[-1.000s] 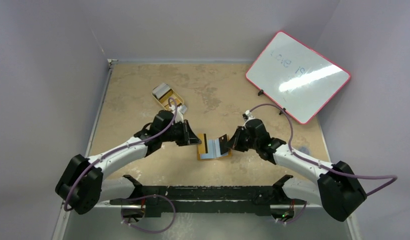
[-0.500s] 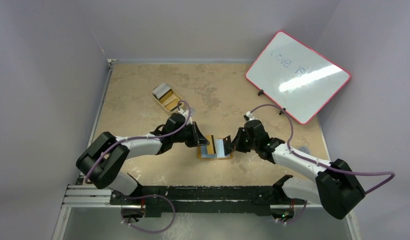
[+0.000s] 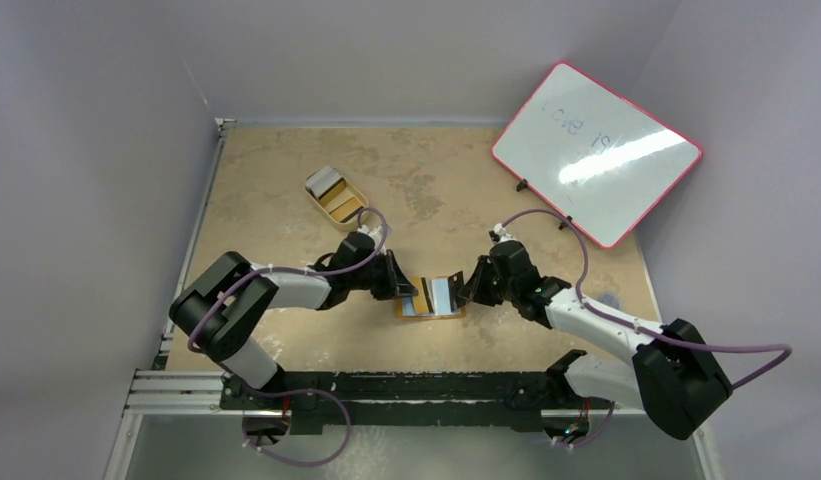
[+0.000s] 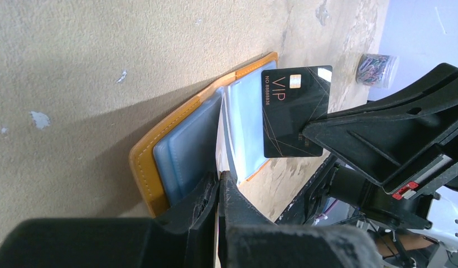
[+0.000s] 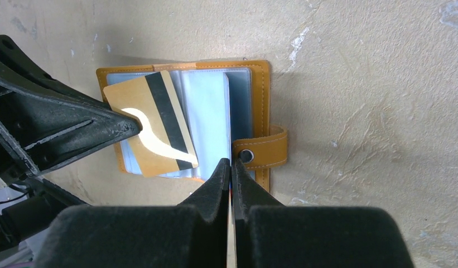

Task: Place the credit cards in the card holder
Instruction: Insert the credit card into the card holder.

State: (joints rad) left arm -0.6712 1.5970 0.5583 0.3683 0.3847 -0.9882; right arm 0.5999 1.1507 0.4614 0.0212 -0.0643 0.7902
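The orange-tan card holder (image 3: 432, 312) lies open on the table, blue-grey pockets up; it also shows in the left wrist view (image 4: 144, 173) and the right wrist view (image 5: 261, 84). My left gripper (image 3: 407, 287) is shut on a gold-brown credit card with a black stripe (image 5: 141, 109), held over the holder's left half. In its own view (image 4: 221, 176) that card is edge-on. My right gripper (image 3: 465, 285) is shut on a black VIP card (image 4: 296, 106), held upright over the holder's right half, and is edge-on in its own view (image 5: 231, 162). The snap strap (image 5: 260, 151) lies flat.
A cream oval tray (image 3: 317, 196) at the back left holds a grey card (image 3: 325, 181) and gold-brown cards (image 3: 340, 206). A red-framed whiteboard (image 3: 596, 150) stands at the back right. A small jar of paper clips (image 4: 377, 69) sits right of the holder.
My left arm has moved down and its gripper has carried the gold-brown card lower over the holder. The right gripper has shifted slightly right with the black card.
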